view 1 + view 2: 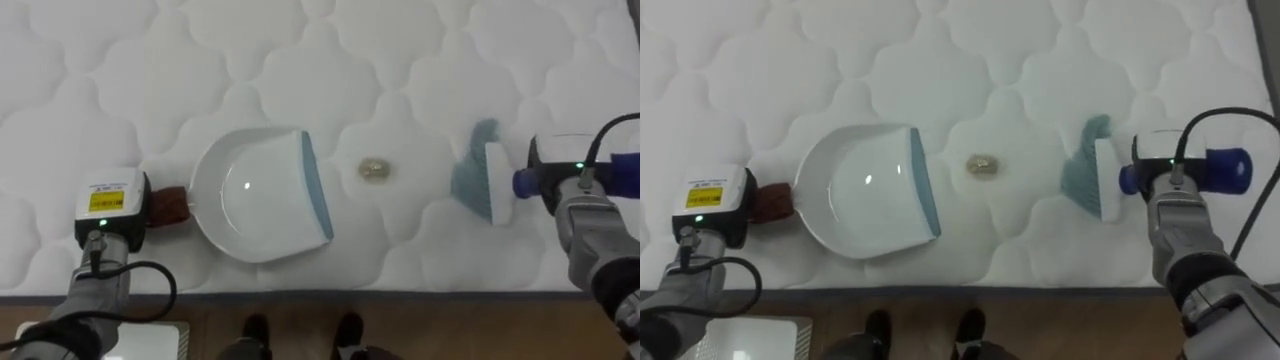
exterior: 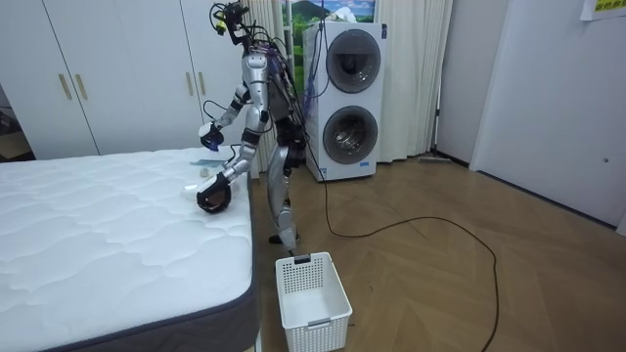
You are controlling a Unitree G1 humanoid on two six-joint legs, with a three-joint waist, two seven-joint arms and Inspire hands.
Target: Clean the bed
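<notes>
One crumb [image 1: 375, 170], between the pan [image 1: 255, 195] at the left robot hand [image 1: 112, 208] (grip hidden) and the brush [image 1: 482, 185] clasped in the right robot hand [image 1: 546, 175], may skip past the pan if swept hard.

Glossy, likely plastic dustpan [image 1: 262, 195], quilted cloth mattress [image 1: 400, 60]

The brown handle [image 1: 172, 206] of the white plastic dustpan [image 1: 255, 195] disappears under the left hand [image 1: 110, 205]; the small tan scrap [image 1: 375, 170] is too small to identify.
</notes>
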